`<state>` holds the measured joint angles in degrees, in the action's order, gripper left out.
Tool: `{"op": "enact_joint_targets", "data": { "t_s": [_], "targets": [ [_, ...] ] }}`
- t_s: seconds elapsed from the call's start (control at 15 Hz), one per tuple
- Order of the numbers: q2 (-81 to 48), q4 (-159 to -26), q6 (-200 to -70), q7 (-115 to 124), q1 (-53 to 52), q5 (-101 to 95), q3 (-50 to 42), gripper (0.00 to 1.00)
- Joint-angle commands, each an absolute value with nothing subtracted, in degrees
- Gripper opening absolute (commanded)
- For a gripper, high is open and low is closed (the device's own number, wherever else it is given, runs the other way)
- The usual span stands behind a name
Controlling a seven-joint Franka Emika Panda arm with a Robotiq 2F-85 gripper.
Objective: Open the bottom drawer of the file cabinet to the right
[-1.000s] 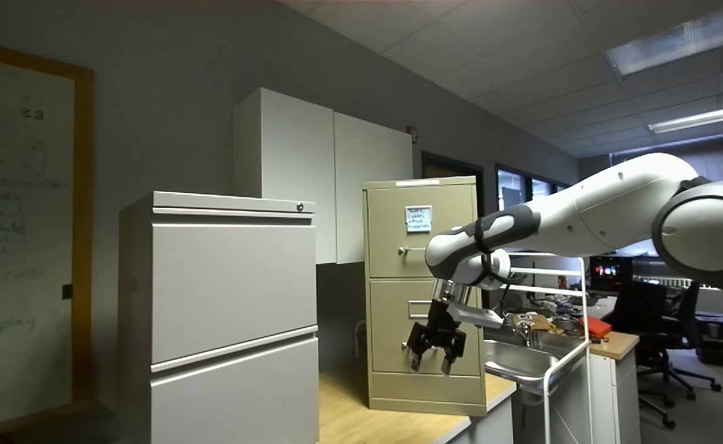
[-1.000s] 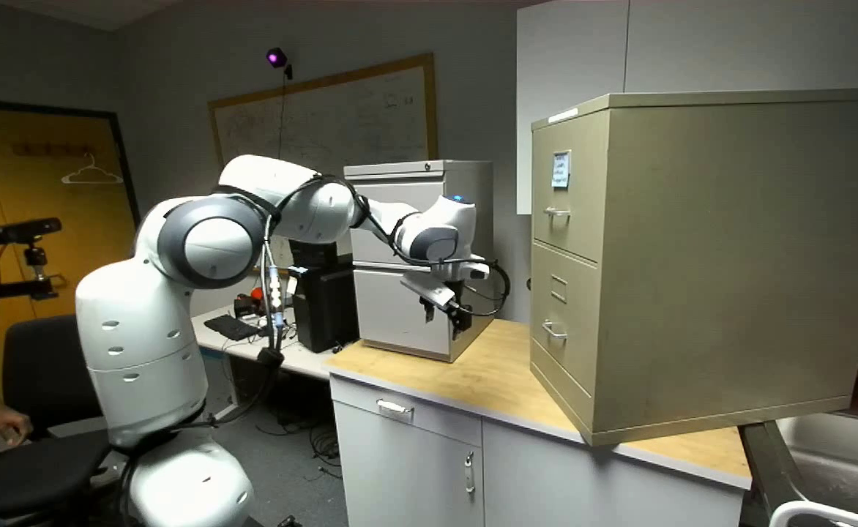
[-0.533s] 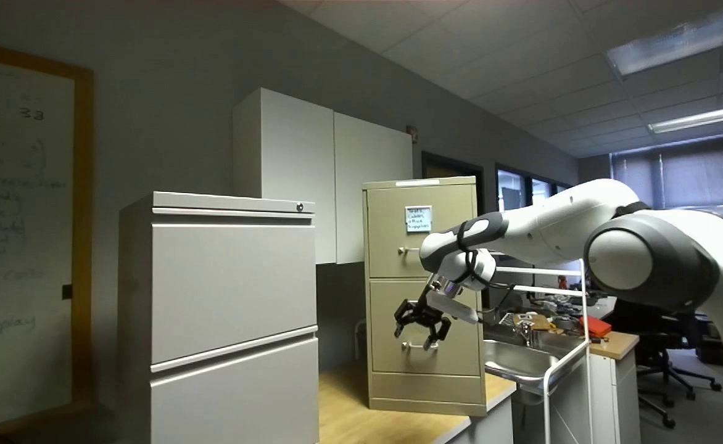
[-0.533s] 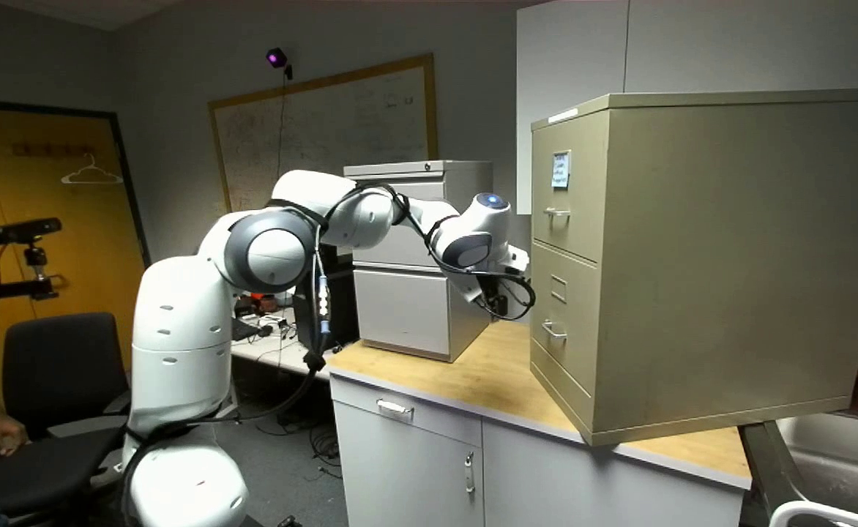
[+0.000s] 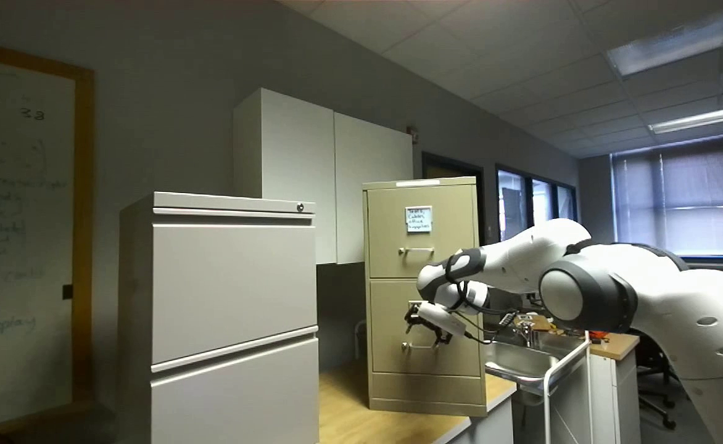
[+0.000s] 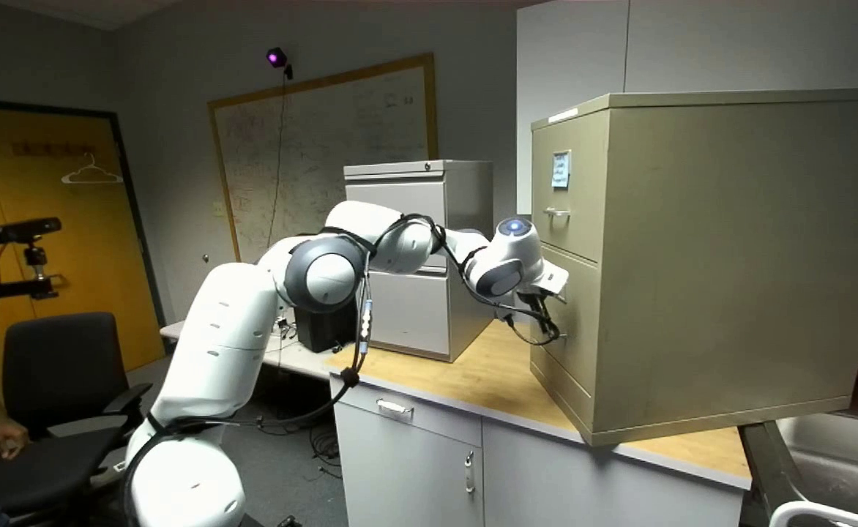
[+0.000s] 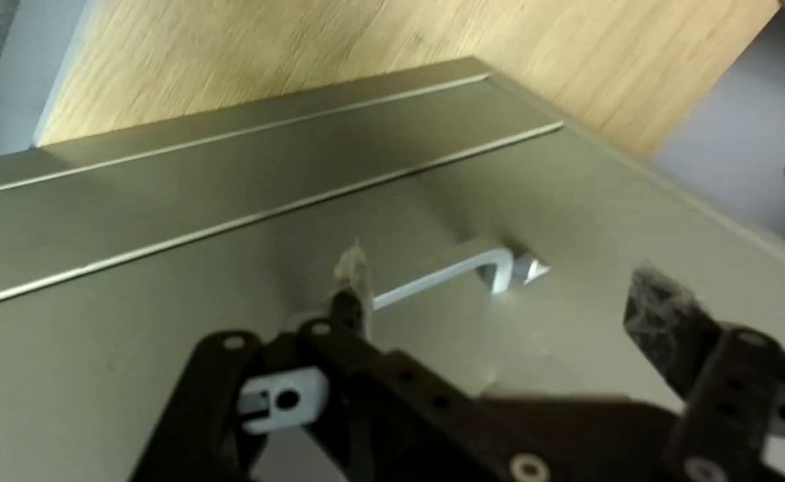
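The tan file cabinet (image 5: pixel 389 228) stands on the counter in both exterior views (image 6: pixel 729 263), a blue-white paper on its top drawer. Its bottom drawer (image 5: pixel 389 308) is shut and fills much of the wrist view (image 7: pixel 185 355). The drawer's silver bar handle (image 5: pixel 422 347) also shows in the wrist view (image 7: pixel 439 278), partly hidden behind one finger. My gripper (image 5: pixel 424 337) is open and empty in front of the drawer, just above the handle. In the wrist view (image 7: pixel 498 268) its fingers are spread, with the handle's bent end between them. Whether a finger touches the handle, I cannot tell.
A pale grey two-drawer cabinet (image 5: pixel 232 283) stands on the same wooden counter (image 6: pixel 473 373). White cupboards (image 5: pixel 297 172) hang on the wall behind. A sink (image 5: pixel 522 357) and a white rail frame (image 5: pixel 548 394) lie beside the tan cabinet. A cable hangs off the arm.
The arm has reached forward toward the tan cabinet. The gripper has tilted from pointing down to facing the bottom drawer and has come nearer its handle. The drawer has not moved.
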<state>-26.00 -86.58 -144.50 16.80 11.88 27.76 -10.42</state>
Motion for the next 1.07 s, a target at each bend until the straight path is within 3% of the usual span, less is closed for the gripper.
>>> {"op": "enact_joint_targets", "data": {
  "t_s": [0.0, 0.67, 0.73, 0.87, 1.0],
  "targets": [
    [-29.56, -82.79, -147.59, 28.92, 11.94, 23.39, -13.41, 1.00],
    [-39.16, -76.72, -140.98, 45.66, 10.02, 12.15, -16.61, 1.00],
    [-39.89, -75.78, -140.01, 45.46, 9.95, 10.99, -16.79, 0.75],
    [-39.86, -74.54, -136.10, 45.03, 9.91, 9.41, -16.52, 0.70],
    [-37.50, -74.67, -130.46, 37.24, 11.48, 10.66, -12.59, 0.56]
  ]
}}
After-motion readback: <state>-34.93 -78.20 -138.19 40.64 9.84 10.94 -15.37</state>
